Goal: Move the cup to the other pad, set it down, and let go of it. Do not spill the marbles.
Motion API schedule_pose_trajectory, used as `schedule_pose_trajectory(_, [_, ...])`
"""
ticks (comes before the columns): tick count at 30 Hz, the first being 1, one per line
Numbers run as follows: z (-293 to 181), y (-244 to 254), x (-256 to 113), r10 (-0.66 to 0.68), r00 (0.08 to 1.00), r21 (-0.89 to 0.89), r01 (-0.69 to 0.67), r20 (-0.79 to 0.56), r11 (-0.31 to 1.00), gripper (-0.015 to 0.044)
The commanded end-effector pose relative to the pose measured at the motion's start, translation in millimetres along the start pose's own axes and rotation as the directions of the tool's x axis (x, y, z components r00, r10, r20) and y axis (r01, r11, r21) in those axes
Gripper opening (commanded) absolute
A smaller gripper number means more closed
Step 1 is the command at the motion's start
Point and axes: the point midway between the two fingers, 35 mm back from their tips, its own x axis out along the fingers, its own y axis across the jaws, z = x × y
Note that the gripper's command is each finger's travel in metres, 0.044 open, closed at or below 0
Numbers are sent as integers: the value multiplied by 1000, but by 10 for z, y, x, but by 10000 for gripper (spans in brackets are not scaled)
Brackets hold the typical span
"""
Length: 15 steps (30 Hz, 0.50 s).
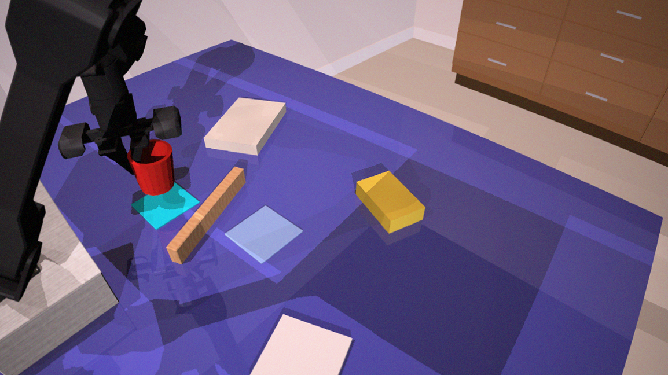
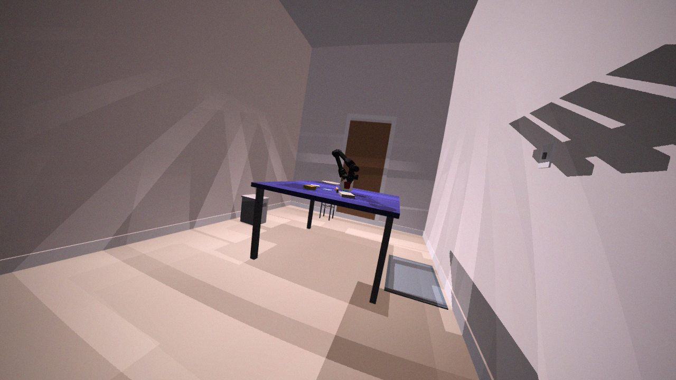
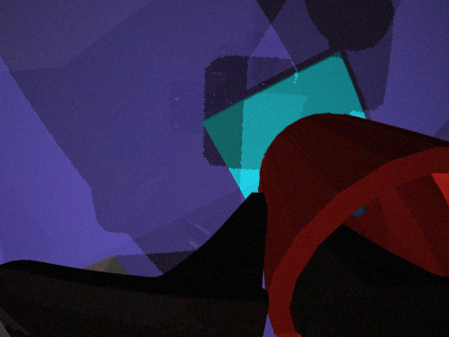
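A wooden bar point(image 1: 207, 214) point(image 2: 337, 189) lies on the blue surface point(image 1: 590, 285) point(image 2: 373, 202) point(image 3: 140, 187), with a yellow block point(image 1: 390, 201) point(image 2: 310, 187) well apart from it. Two pale slabs, one thick point(image 1: 247, 123) point(image 2: 346, 194), one square point(image 1: 300, 355) point(image 2: 314, 185), lie flat. Around the room stand a brown drawer cabinet point(image 1: 568, 50), a bin point(image 2: 247, 210) and a brown door point(image 2: 368, 151); a glassy rectangular panel point(image 2: 415, 281) lies on the floor.

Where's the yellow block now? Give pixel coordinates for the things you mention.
Top view: the yellow block point(image 1: 390, 200) point(image 2: 310, 187) sits right of the pale blue pad point(image 1: 264, 233) on the purple table point(image 1: 597, 243) point(image 2: 373, 200).
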Motion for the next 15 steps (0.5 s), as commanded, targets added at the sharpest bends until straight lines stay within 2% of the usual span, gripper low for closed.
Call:
schedule_pose_trajectory(1, [-20,20,101,-1,1000,-12,1,-14,1000,0])
schedule_pose_trajectory(15, [-32,27,322,-2,1000,-12,2,-15,1000,0])
